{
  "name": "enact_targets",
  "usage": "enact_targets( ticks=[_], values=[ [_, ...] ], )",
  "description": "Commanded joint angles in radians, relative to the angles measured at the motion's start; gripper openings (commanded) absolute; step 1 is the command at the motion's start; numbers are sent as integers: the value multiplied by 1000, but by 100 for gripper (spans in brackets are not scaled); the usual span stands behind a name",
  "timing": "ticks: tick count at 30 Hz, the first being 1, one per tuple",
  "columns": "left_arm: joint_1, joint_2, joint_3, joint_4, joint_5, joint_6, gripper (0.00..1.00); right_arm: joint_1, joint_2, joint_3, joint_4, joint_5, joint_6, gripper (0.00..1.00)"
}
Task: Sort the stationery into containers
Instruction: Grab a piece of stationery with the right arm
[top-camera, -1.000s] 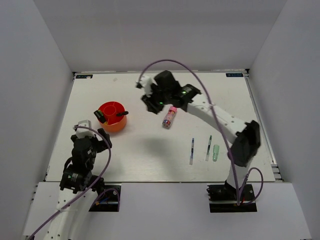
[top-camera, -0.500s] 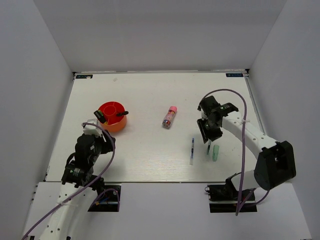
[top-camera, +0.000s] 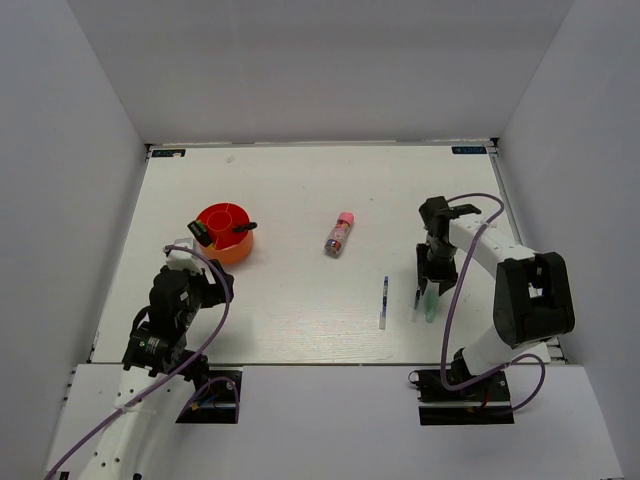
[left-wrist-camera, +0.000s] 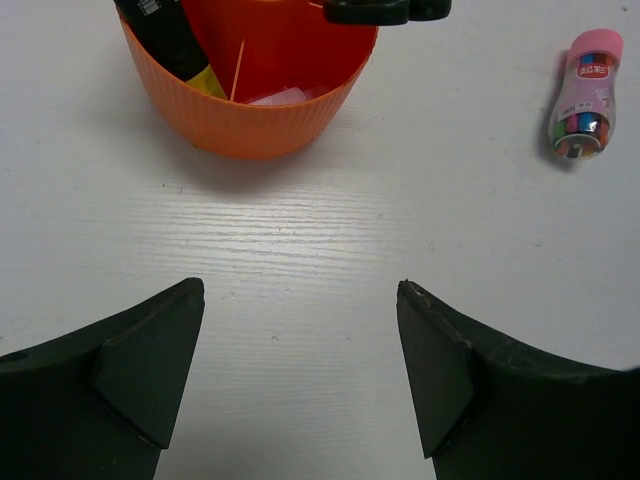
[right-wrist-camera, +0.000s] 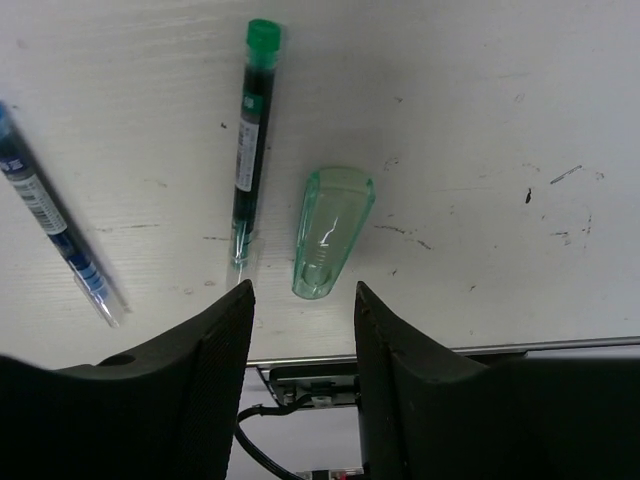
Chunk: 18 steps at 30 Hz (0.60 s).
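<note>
The round red-orange cup (top-camera: 224, 232) stands at the left. It holds a black highlighter (left-wrist-camera: 170, 40) and black scissors handles (left-wrist-camera: 385, 10). My left gripper (top-camera: 205, 278) is open and empty just in front of the cup (left-wrist-camera: 250, 110). The pink-capped tube of coloured sticks (top-camera: 340, 234) lies mid-table and shows in the left wrist view (left-wrist-camera: 584, 95). My right gripper (top-camera: 427, 288) is open, low over the pale-green cap (right-wrist-camera: 332, 232), with the cap's near end between its fingertips. A green pen (right-wrist-camera: 250, 140) lies just left of the cap and a blue pen (right-wrist-camera: 55, 235) further left.
The table's front edge (right-wrist-camera: 450, 352) runs right below the right gripper, with cables beyond it. White walls (top-camera: 90, 200) enclose the table on the left, back and right. The blue pen (top-camera: 384, 301) lies left of the right gripper.
My right arm swung from the back centre to the front right and came down over the pale-green cap. My left arm shifted slightly towards the cup, then stayed still.
</note>
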<state>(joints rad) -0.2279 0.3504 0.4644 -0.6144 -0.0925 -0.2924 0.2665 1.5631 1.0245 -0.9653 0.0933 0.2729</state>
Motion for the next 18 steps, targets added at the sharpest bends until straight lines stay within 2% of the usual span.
enact_targets(
  ticks=[1, 18],
  values=[
    [6, -10, 23, -1, -4, 6, 88, -23, 8, -10, 26, -4, 38, 48],
    [4, -4, 23, -1, -4, 7, 88, -79, 86, -122, 172, 14, 43, 50]
  ],
)
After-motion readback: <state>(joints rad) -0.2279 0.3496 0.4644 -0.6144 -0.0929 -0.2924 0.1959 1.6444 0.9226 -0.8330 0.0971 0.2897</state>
